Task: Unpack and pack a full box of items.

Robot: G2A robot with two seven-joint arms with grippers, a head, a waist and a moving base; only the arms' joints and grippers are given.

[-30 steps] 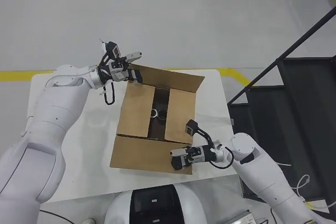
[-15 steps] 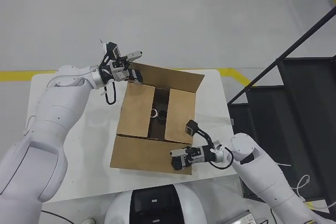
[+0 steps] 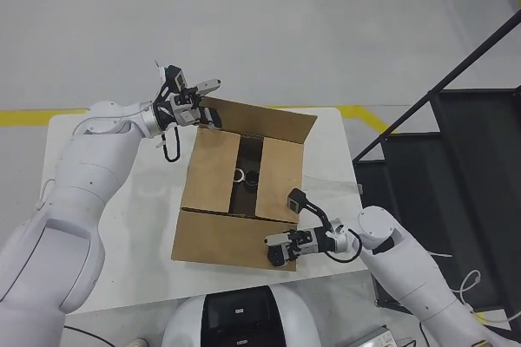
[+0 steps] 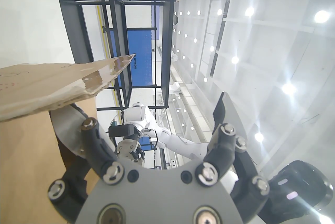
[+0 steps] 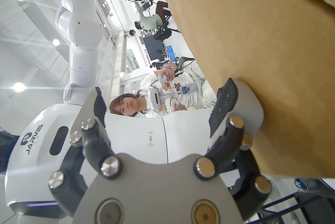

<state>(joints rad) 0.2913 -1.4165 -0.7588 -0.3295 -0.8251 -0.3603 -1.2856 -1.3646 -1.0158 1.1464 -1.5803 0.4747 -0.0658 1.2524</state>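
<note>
The box (image 3: 243, 186) sits mid-worktop (image 3: 139, 217), toward the right edge. Its far flap (image 3: 269, 121) and near flap (image 3: 230, 236) splay outward. The two inner flaps cover most of the opening, leaving a dark slot where round items (image 3: 246, 177) show (how many, I cannot tell). The left end effector (image 3: 207, 95) is at the far flap's left corner and the right end effector (image 3: 276, 252) at the near flap's right corner, both with fingers apart and clamping nothing. Unpacking looks barely begun: the inner flaps, the emptying and the repacking all remain.
</note>
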